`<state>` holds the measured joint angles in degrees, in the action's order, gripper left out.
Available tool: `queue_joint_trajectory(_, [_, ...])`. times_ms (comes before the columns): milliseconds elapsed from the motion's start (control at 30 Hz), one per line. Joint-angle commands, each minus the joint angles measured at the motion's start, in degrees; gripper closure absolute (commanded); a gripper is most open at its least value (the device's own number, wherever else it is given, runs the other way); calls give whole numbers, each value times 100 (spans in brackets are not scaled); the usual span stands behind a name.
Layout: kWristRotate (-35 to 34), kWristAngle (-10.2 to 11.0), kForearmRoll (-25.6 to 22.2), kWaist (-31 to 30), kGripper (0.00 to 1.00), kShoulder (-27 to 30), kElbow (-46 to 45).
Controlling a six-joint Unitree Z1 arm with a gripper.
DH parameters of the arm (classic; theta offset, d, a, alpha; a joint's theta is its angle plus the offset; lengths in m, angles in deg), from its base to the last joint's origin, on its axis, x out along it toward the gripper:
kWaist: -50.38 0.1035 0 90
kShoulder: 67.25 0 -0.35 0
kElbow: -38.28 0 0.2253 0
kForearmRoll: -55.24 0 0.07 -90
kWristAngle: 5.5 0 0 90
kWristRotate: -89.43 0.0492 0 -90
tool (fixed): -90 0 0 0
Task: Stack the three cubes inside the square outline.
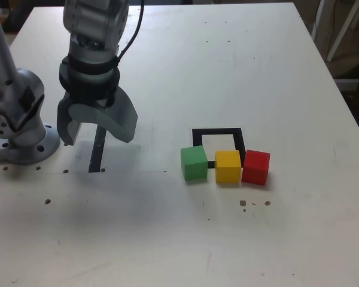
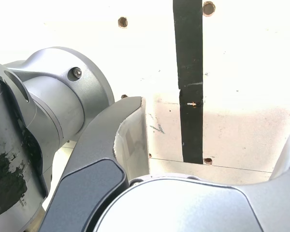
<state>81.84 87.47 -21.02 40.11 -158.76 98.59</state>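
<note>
The jaws (image 1: 97, 122) stand open at the exterior view's upper left; the green (image 1: 194, 163), yellow (image 1: 228, 166) and red (image 1: 256, 167) cubes sit right of centre, well apart from them, by the square outline (image 1: 197, 137).

No readable text, labels, brands, numbers or signs appear in either the exterior view or the wrist view.
</note>
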Motion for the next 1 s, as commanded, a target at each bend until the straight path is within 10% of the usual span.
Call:
queue_joint_trajectory(0, [-4,-7,-12,7,1,5,-8])
queue_joint_trajectory(967, [759,228,-101,7,1,-43,540])
